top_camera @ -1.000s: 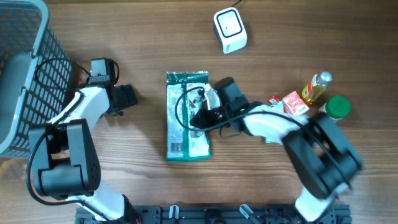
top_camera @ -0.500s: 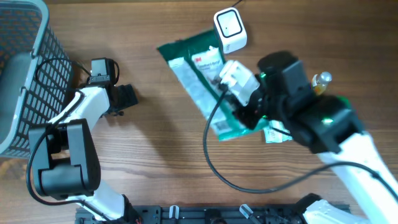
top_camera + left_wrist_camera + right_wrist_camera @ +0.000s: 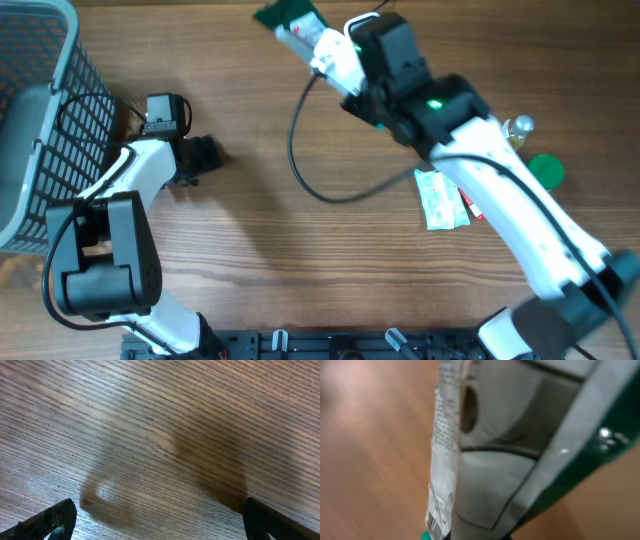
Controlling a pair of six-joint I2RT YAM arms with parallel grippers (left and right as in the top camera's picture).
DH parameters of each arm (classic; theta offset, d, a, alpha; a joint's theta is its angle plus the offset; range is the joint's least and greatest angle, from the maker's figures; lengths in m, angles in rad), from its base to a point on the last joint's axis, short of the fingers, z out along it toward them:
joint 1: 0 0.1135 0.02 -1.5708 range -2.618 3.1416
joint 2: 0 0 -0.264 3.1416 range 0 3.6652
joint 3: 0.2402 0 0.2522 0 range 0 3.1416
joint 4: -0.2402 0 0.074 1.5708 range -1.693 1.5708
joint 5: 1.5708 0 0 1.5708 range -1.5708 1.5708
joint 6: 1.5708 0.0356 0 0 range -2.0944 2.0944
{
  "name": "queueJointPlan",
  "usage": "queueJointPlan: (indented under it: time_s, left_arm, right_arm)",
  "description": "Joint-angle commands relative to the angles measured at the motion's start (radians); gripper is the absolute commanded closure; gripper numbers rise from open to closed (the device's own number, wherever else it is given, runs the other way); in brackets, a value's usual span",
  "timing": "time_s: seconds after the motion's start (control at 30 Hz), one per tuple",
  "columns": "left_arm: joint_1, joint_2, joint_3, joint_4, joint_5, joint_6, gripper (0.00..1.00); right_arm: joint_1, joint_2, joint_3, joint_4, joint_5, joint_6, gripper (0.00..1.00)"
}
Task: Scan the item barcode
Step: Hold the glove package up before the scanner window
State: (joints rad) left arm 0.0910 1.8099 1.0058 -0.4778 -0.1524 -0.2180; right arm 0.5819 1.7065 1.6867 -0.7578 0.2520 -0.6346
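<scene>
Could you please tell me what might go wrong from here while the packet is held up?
The right end effector is shut on the packet, which juts out beyond it. The wrist view shows it edge-on and blurred, so it may swing or slip. The packet already reaches the top edge of the overhead view, so it may overshoot the spot where it should be read. The slack cable trailing behind might snag.
</scene>
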Motion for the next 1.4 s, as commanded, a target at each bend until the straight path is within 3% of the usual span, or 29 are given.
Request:
queueJointPlan:
  time_s: [0.0,0.33,0.6,0.9,1.17,1.37]
  left_arm:
    - [0.003,0.017,-0.014,-0.008,-0.017,0.021,0.00]
    - [0.003,0.017,-0.014,-0.008,-0.017,0.021,0.00]
    - [0.003,0.017,-0.014,-0.008,-0.017,0.021,0.00]
    - [0.003,0.017,-0.014,-0.008,-0.017,0.021,0.00]
    - [0.003,0.017,-0.014,-0.008,-0.017,0.021,0.00]
    - [0.003,0.017,-0.014,-0.008,-0.017,0.021,0.00]
  right_arm:
    - [0.008,0.121,0.003,0.145,0.231,-0.181,0.96]
    - [0.005,0.396,0.002,0.761,0.415,-0.451,0.96]
    - [-0.033,0.535,0.002,1.135,0.465,-0.460,0.96]
    - [-0.020,0.582,0.002,1.094,0.434,-0.311,0.96]
    - [0.024,0.582,0.002,1.012,0.428,-0.293,0.96]
    - [0.026,0.582,0.002,0.831,0.415,-0.045,0.96]
